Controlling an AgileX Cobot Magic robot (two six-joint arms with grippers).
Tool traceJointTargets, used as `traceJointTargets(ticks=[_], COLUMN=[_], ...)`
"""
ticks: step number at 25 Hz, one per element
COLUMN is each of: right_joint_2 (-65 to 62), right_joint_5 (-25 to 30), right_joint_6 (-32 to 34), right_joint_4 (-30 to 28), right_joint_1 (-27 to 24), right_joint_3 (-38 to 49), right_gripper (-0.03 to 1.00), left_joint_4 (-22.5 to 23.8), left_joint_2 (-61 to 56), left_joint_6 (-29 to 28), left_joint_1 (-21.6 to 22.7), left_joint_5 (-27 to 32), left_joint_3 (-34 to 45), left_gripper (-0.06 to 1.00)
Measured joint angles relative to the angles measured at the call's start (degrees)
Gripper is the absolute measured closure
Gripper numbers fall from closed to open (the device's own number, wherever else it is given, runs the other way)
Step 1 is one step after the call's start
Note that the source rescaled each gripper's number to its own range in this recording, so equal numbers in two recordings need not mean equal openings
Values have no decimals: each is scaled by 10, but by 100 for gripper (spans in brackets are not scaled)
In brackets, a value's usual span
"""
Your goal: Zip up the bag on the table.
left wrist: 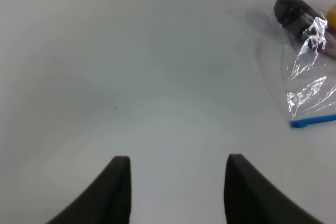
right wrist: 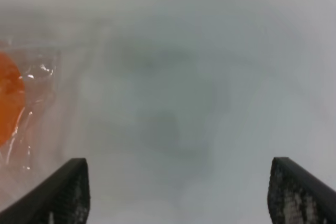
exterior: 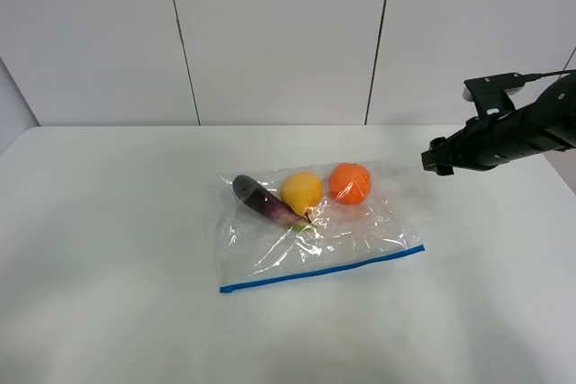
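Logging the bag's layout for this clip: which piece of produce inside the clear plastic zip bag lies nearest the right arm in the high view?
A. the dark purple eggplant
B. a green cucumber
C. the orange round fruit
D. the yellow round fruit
C: in the high view the orange round fruit sits at the right end of the row inside the clear plastic zip bag, and the right wrist view shows it too.
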Motion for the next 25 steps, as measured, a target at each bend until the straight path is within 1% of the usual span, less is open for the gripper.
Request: traceJointTargets(ticks=[5,8,12,18,25], right_joint_2=[0,0,0,-6,-97], right_joint_5=[15,21,27,41,43], right_joint_6=[41,52,55,55,55], right_joint_4=[0,0,-8,-16,-31], right_joint_1=[-4,-14,-30,-31,-31], right_joint_3=[0,0,0,0,0], right_gripper=[-3,-3,-3,-3,-3], left_joint_4=[0,0,0,0,0], left_joint_2=[0,0,0,0,0], left_joint_6=[0,0,0,0,0], left_joint_1=[0,0,0,0,0], left_joint_5=[0,0,0,0,0], left_joint_3=[0,0,0,0,0], left_gripper=[7,7,7,7,7])
